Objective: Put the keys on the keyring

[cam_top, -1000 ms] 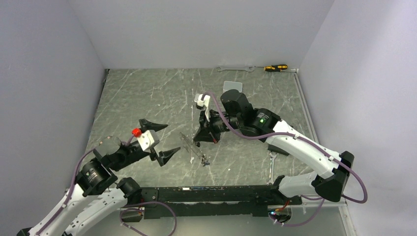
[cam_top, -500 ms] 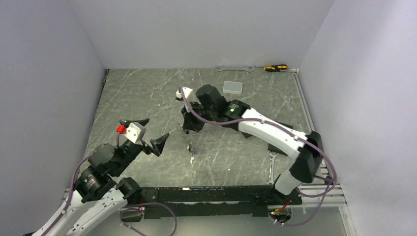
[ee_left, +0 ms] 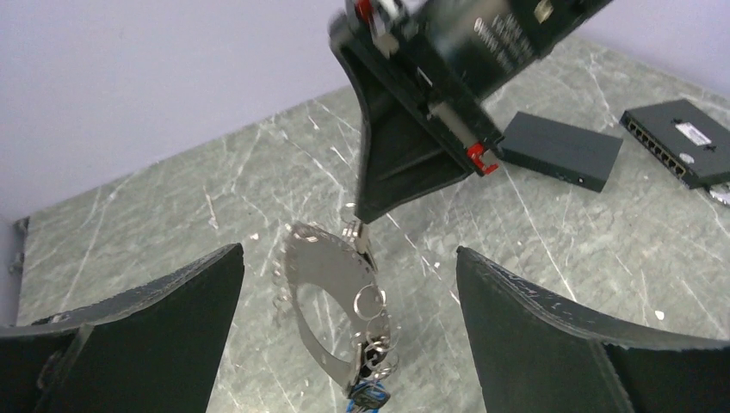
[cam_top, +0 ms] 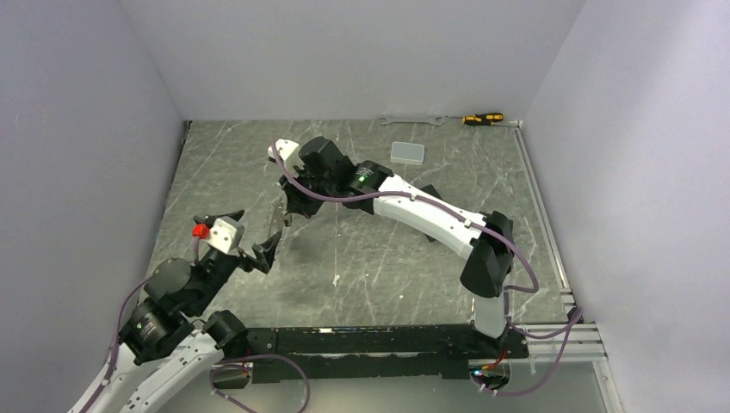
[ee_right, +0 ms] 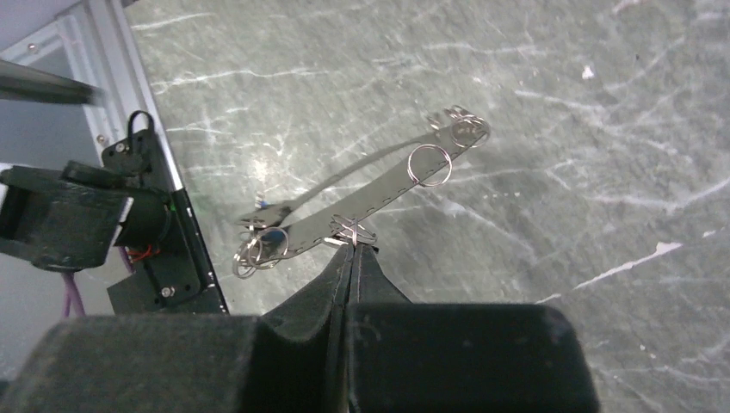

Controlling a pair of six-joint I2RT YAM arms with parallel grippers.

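The keyring is a wide flat silvery oval loop that hangs in the air with several small split rings on it. My right gripper is shut on a small ring at the loop's upper edge and holds it up; its fingers also show in the left wrist view. A key's blue tag dangles at the loop's low end. I cannot make out the black-framed tag. My left gripper is open, its fingers either side of the loop and apart from it. In the top view the loop hangs between both grippers.
A silver spanner and a yellow-black screwdriver lie at the back wall. A pale box sits behind the right arm. Two black boxes lie beyond the loop. Grey walls close three sides.
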